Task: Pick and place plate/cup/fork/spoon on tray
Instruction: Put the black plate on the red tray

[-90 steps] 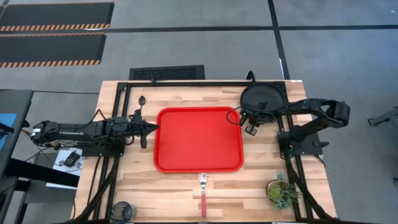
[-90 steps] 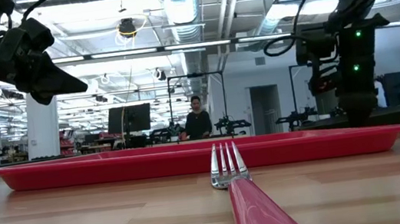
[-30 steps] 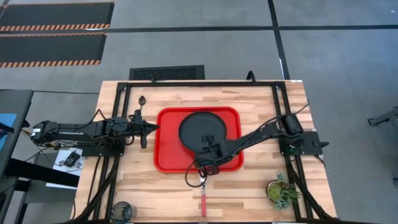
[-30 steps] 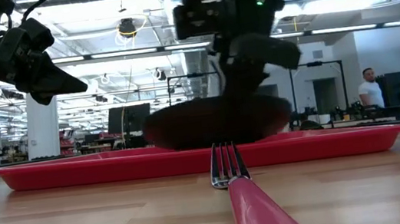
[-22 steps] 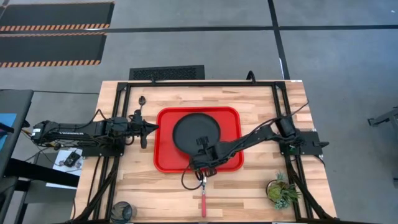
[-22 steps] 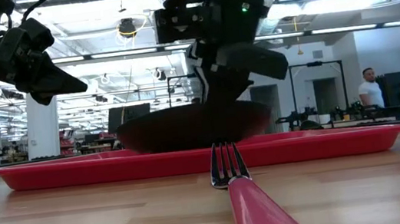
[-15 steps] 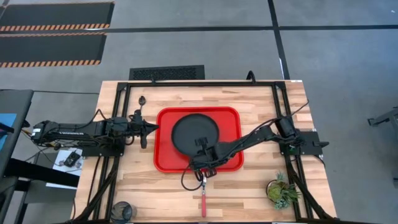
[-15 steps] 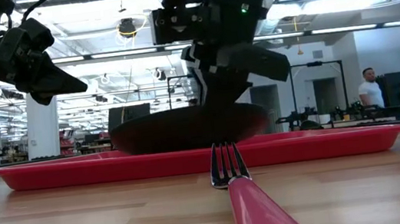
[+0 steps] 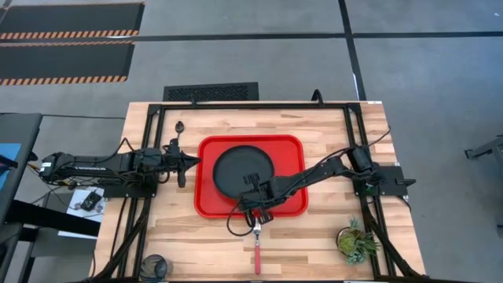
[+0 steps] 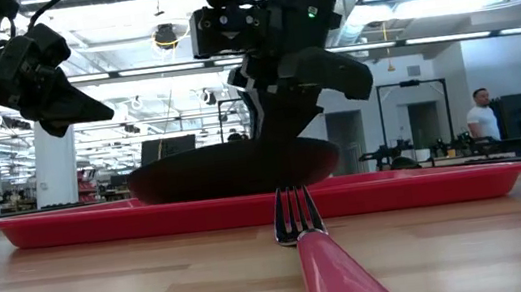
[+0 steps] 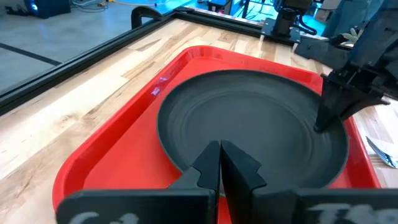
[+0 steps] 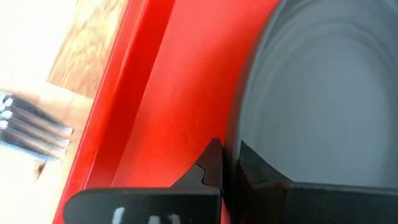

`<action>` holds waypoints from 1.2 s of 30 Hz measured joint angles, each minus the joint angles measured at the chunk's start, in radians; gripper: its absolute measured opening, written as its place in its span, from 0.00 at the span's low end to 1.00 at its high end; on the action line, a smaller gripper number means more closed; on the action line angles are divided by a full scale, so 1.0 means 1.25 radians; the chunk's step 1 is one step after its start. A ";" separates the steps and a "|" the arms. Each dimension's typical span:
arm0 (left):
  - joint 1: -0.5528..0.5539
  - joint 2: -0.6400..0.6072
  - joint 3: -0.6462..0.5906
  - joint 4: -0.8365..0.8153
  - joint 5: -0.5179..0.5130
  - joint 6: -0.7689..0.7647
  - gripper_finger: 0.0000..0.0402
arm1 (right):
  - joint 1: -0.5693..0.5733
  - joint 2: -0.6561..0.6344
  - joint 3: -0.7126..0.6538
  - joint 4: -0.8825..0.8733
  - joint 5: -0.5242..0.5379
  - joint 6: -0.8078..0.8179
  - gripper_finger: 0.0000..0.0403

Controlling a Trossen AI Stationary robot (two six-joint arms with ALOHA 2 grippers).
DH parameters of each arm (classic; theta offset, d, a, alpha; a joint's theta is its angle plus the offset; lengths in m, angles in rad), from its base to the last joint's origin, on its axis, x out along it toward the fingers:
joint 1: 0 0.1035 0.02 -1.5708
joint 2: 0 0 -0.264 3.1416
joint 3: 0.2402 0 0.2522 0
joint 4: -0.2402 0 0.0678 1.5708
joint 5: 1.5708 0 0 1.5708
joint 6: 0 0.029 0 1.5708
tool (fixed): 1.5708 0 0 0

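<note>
The dark plate (image 9: 244, 170) is over the left middle of the red tray (image 9: 292, 206); it also shows in the left wrist view (image 11: 249, 130) and the low view (image 10: 228, 170). My right gripper (image 9: 253, 191) is shut on its near rim. My left gripper (image 9: 193, 161) is shut and empty, held above the table at the tray's left edge. The red-handled fork (image 9: 257, 245) lies on the table in front of the tray. The dark spoon (image 9: 178, 128) lies at the far left. The cup (image 9: 155, 265) stands at the near left corner. My right gripper pinches the plate's rim (image 12: 235, 146) on its near side, one finger (image 12: 211, 163) outside the rim and one (image 12: 252, 167) inside. The fingers come from above, pointing down. The plate is level; whether it rests on the tray floor I cannot tell.
A small potted plant (image 9: 357, 240) stands at the near right corner. The fork's tines (image 10: 295, 217) point at the tray's near rim. The tray's right edge is bare. People stand in the room behind the table.
My right gripper has carried the plate from the table's right side toward the left, so the plate is now over the tray. It stays shut on the rim and the plate stays level.
</note>
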 joint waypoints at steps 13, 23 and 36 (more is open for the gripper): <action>0.000 0.000 0.000 0.000 0.000 0.000 0.00 | -0.019 0.017 -0.001 0.003 -0.050 -0.021 0.06; 0.000 0.000 0.000 -0.001 0.000 0.000 0.00 | -0.027 0.017 -0.001 0.006 -0.083 -0.020 0.12; 0.000 0.000 0.000 -0.014 0.000 -0.003 0.00 | -0.027 0.017 -0.002 0.014 -0.085 -0.011 0.32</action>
